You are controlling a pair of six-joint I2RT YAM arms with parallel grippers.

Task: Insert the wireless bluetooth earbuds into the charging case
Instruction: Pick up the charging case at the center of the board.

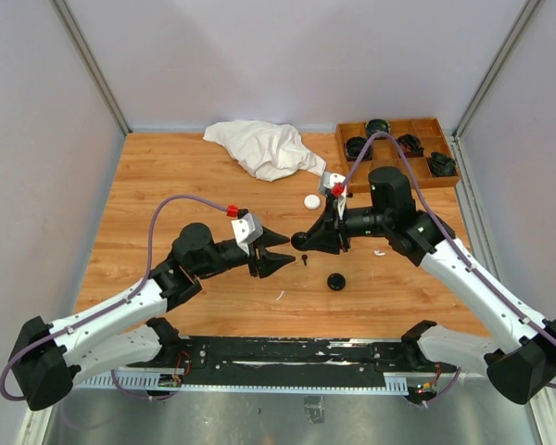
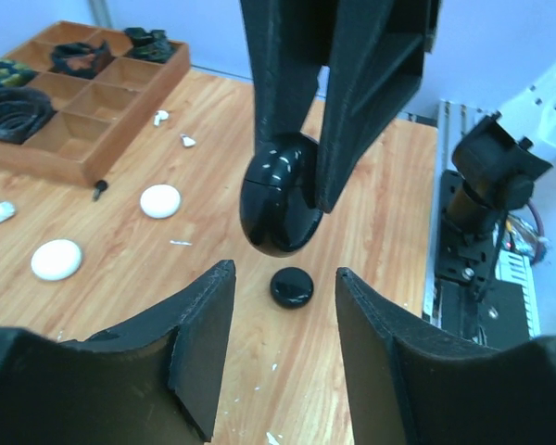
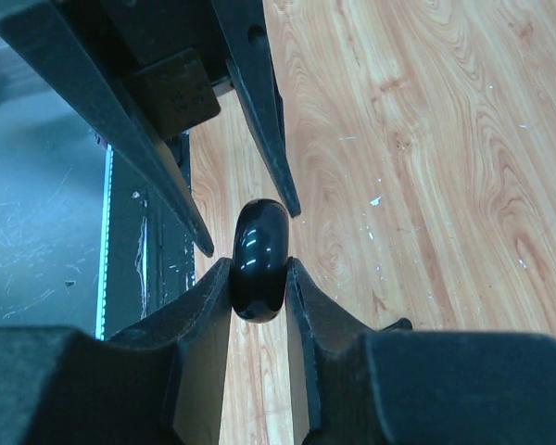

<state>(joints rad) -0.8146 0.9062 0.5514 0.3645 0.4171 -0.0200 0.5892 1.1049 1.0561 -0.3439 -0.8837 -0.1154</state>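
Right gripper [image 3: 259, 271] clamps a black case [image 3: 258, 236]; no earbud seated yet

Its fingers fill the bottom of the right wrist view, closed on the glossy case and holding it above the table [image 1: 167, 185]. Left gripper [image 2: 285, 276], at the bottom of the left wrist view, has its jaws apart around nothing, just beneath the held case.

At the top of the overhead view lies a white cloth [image 1: 264, 148]. To its right, in the upper right, is a wooden tray [image 2: 134, 116] of coiled black items. Smaller things follow: a black puck [image 1: 334, 281] rests on the wood below centre, and white pucks [image 2: 160, 200] sit at the left of the left wrist view. Smallest are the buds. A black earbud [image 1: 305, 260] lies on the table just below the two grippers in the overhead view, and white earbuds [image 2: 161, 117] lie loose beside the tray.

By my reading the task is at an early stage. The case is lifted and presented, but it looks closed, though I cannot tell for certain. No bud is in it or in either gripper. Opening the case, picking up the buds and seating each one all appear to remain.
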